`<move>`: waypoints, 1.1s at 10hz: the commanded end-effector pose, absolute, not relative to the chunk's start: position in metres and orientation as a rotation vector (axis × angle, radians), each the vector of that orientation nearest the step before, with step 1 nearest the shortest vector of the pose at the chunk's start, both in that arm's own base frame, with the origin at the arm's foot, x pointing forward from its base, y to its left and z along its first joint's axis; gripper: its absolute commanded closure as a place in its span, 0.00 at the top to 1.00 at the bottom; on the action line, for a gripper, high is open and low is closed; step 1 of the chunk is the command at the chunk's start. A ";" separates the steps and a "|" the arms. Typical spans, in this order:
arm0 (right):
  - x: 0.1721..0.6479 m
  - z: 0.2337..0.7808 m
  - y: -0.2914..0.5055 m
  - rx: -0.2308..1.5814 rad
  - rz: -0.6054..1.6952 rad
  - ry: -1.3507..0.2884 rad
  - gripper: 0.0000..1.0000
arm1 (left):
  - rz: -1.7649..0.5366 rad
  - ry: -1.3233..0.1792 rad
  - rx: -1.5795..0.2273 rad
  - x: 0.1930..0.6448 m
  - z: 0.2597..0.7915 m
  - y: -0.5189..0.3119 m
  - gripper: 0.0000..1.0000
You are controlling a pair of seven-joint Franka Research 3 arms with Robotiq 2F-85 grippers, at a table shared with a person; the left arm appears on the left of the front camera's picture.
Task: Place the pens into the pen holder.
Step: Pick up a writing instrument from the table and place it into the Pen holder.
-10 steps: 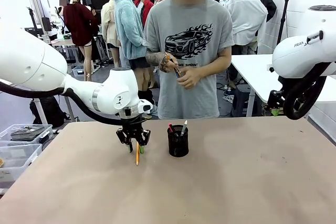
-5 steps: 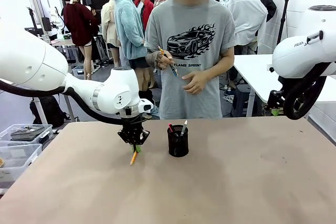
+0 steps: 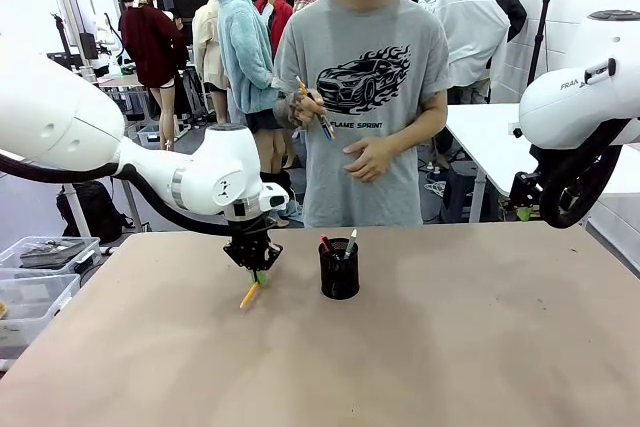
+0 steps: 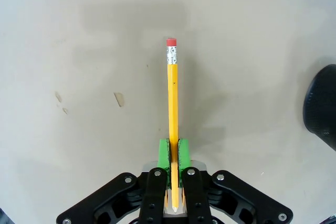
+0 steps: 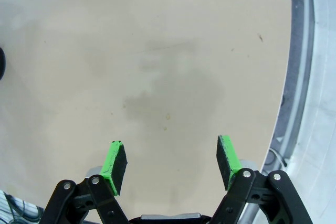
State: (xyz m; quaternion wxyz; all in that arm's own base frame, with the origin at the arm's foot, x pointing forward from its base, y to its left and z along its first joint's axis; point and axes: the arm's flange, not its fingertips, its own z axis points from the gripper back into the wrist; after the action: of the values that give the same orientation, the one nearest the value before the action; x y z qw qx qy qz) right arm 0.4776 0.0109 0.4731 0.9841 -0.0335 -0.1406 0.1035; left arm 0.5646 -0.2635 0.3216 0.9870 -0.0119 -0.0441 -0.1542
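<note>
Yellow pencil point(image 3: 249, 295) now more aslant.

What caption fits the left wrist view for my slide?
Yellow pencil clamped in the left pincer, eraser end outward, over the tan table.

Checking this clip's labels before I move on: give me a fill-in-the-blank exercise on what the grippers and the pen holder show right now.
1. The left gripper is shut on a yellow pencil whose free end carries a red ___.
2. The pen holder has ___ pens standing in it.
3. The right gripper hangs ___ above the table, holding nothing.

Missing words: eraser; two; open.
</note>
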 end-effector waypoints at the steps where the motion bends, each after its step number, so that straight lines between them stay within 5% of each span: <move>1: 0.476 0.471 0.012 -0.098 0.198 -0.276 0.86 | -0.405 -0.206 -0.094 0.547 0.344 -0.243 0.00; 11: 0.476 0.471 0.012 -0.098 0.198 -0.276 0.86 | -0.696 -0.611 -0.487 0.541 0.356 -0.208 0.00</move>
State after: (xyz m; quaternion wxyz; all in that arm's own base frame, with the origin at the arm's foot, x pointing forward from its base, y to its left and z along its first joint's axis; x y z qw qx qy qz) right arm 0.4776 0.0108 0.4731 0.9841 -0.0335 -0.1406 0.1034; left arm 0.5480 -0.2362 0.3651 0.8785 -0.2026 -0.2876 -0.3232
